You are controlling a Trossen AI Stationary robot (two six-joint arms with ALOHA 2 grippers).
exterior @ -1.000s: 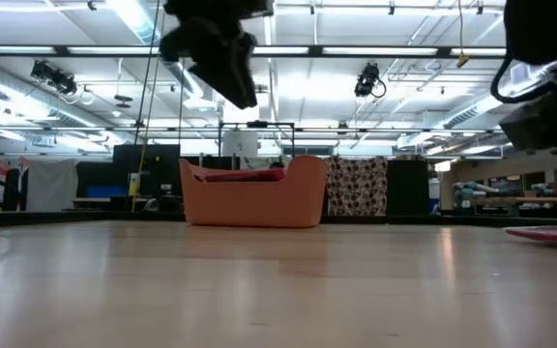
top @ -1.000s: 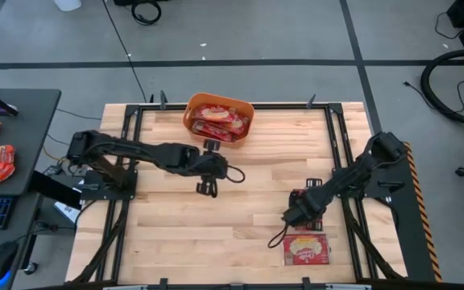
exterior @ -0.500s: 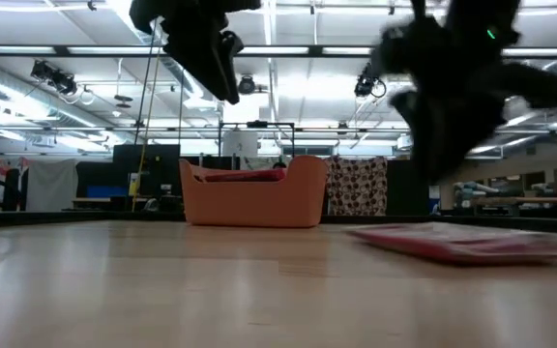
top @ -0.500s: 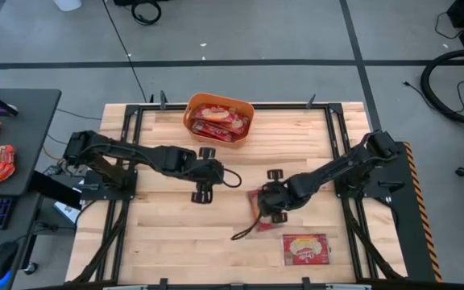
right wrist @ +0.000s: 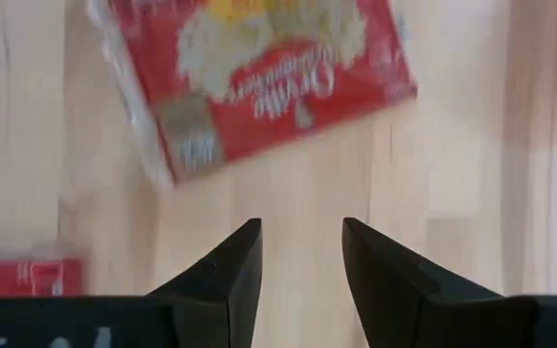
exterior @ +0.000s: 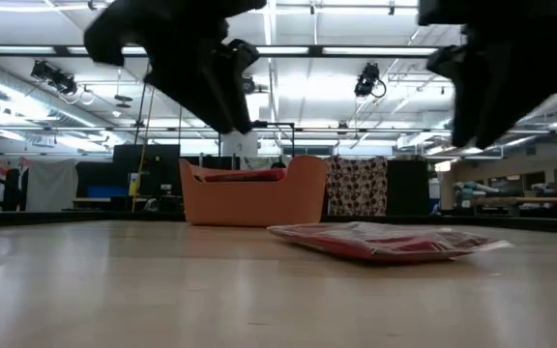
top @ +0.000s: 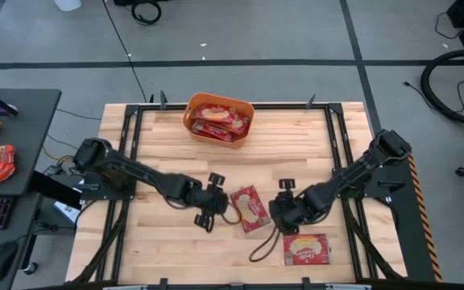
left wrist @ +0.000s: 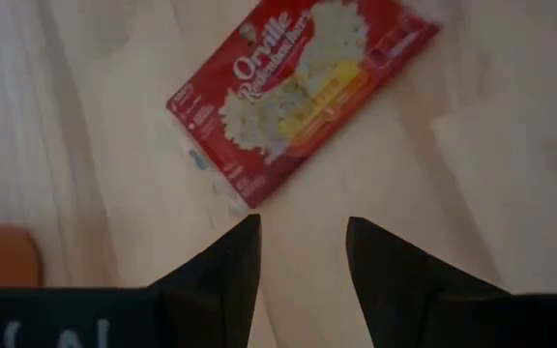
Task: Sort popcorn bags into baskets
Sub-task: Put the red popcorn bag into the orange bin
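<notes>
Now one popcorn bag [top: 249, 209] lies flat mid-tabletop [top: 296, 145], between both hands; left hand [top: 211, 201] fingers apart just beside it, likely lining up a grab. Right hand [top: 283, 208] also apart, empty. Another bag [top: 306, 249] near front edge, orange basket [top: 218, 116] far back

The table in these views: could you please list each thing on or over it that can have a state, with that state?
Orange tub: upright, holding several popcorn bags.
Centre popcorn bag: flat on the table, label up, held by neither hand.
Front popcorn bag: flat, label up.
Left hand: open, empty, beside the centre bag.
Right hand: open, empty, on that bag's other side.
</notes>
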